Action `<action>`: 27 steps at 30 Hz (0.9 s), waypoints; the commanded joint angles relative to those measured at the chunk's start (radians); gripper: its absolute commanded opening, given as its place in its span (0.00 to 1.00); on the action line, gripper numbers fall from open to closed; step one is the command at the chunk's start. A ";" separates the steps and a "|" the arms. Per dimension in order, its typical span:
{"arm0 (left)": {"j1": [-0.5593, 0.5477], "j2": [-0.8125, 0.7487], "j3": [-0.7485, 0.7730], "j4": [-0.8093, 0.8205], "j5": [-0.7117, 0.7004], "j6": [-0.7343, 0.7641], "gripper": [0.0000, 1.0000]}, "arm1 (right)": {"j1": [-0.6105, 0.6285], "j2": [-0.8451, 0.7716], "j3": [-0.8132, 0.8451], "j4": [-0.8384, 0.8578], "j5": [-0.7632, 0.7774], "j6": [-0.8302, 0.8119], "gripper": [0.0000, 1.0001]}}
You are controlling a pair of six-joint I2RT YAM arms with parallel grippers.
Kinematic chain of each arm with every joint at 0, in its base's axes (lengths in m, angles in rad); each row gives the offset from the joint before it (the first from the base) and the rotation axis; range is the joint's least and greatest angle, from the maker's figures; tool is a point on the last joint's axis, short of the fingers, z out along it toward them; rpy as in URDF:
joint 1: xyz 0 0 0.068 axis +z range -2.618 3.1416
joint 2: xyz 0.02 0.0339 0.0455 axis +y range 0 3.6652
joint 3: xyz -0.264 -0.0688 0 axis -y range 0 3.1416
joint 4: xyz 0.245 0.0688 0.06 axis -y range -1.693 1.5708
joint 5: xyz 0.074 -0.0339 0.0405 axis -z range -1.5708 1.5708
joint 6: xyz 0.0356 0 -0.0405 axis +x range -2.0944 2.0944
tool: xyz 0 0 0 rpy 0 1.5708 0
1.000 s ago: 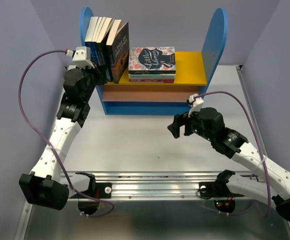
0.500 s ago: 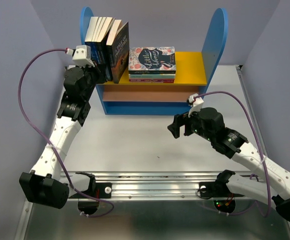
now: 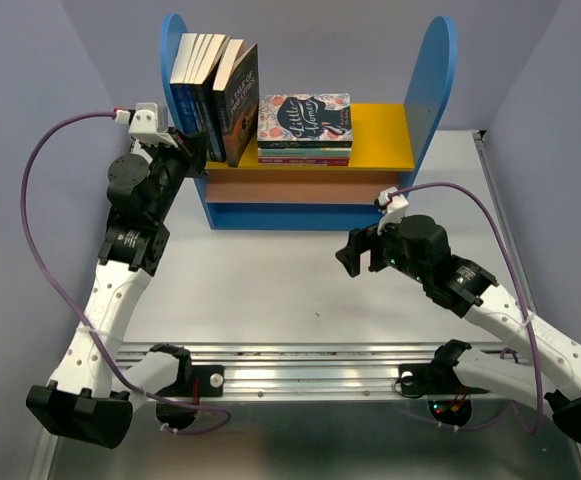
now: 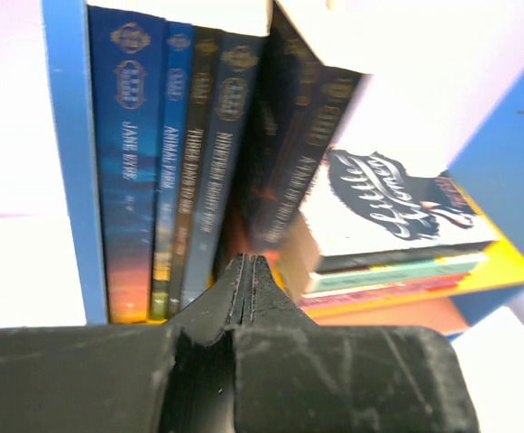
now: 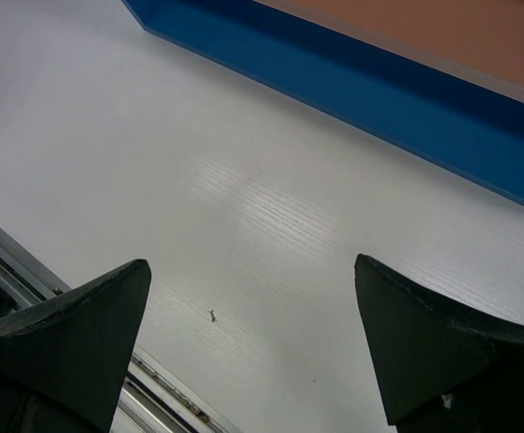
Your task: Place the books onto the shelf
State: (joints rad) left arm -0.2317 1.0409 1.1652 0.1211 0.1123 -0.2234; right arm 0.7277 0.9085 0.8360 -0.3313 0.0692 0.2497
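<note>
Left arm [image 3: 120, 260], white with black joints, has swung back and to its own left, so its wrist now sits a little off the book row; the right arm [image 3: 470, 290] has not budged.

White table [image 3: 270, 290] carries everything. Small bookshelf [image 3: 432, 80] with two tall rounded blue side panels, yellow upper board, brownish middle board and blue base stands at the far side. Five thin paperback books [image 3: 210, 90] with dark and blue covers stand on the yellow board at its left end. Four are upright against the left panel; the fifth, Tale of Two Cities [image 3: 240, 100], is tilted off their line. Just right of them lies the flat stack topped by a floral Little Women cover [image 3: 305, 120].

Left gripper [image 3: 198, 150] has its black fingers pressed together on nothing. In the left wrist view the tips [image 4: 248, 271] sit low in front of the spines, about where the fourth book meets the tilted one; contact cannot be told. Right gripper [image 3: 355, 252] hangs with jaws spread wide and empty over bare table in front of the blue base, well apart from the books.

Key relation: books lie straight ahead of the left fingers, spines facing them, long axes upright. The left arm is clearly the nearer one. Task looks nearly done; at most the tilted book may need a nudge upright.
</note>
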 commanded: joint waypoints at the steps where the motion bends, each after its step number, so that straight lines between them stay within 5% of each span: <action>1: -0.023 -0.056 -0.041 0.029 0.049 -0.027 0.00 | 0.001 -0.019 0.006 0.020 -0.016 -0.012 1.00; 27: -0.069 0.116 0.005 0.074 -0.051 -0.024 0.00 | 0.001 -0.013 0.005 0.020 -0.014 -0.015 1.00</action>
State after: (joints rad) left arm -0.2951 1.1656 1.1210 0.1303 0.0879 -0.2527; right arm 0.7277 0.9085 0.8360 -0.3313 0.0517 0.2497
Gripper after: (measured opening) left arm 0.026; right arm 0.998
